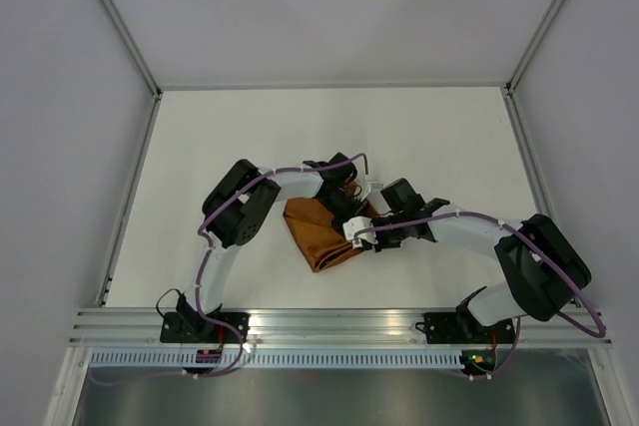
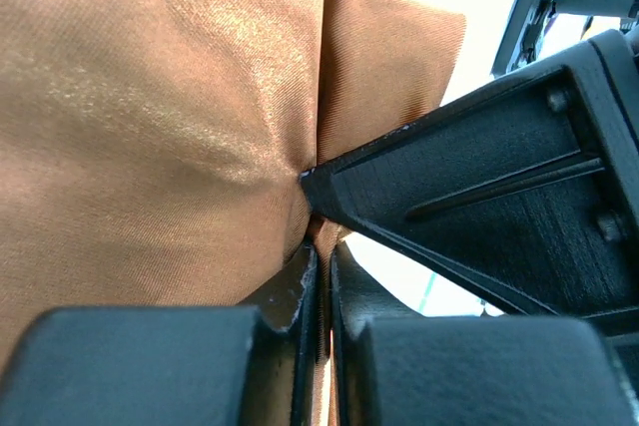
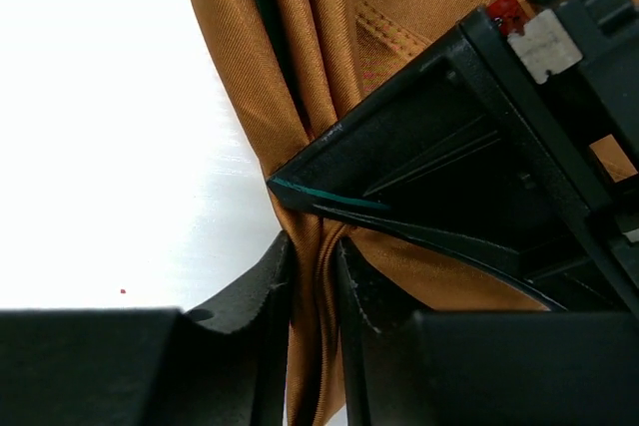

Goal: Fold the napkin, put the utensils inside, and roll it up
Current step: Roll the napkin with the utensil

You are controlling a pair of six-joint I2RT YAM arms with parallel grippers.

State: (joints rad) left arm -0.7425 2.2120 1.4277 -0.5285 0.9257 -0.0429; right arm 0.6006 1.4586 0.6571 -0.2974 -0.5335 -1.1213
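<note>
L jaws were shut on a pinch of the napkin. R jaws were clamped on a bunched fold right by them, prob. so both could lift & fold it. Napkin lay crumpled on the desk, btw the arms.

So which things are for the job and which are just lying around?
For the job: napkin, left pincer and right pincer, both pinching the napkin. No utensils in sight.
Just there: white table, metal rail.
</note>
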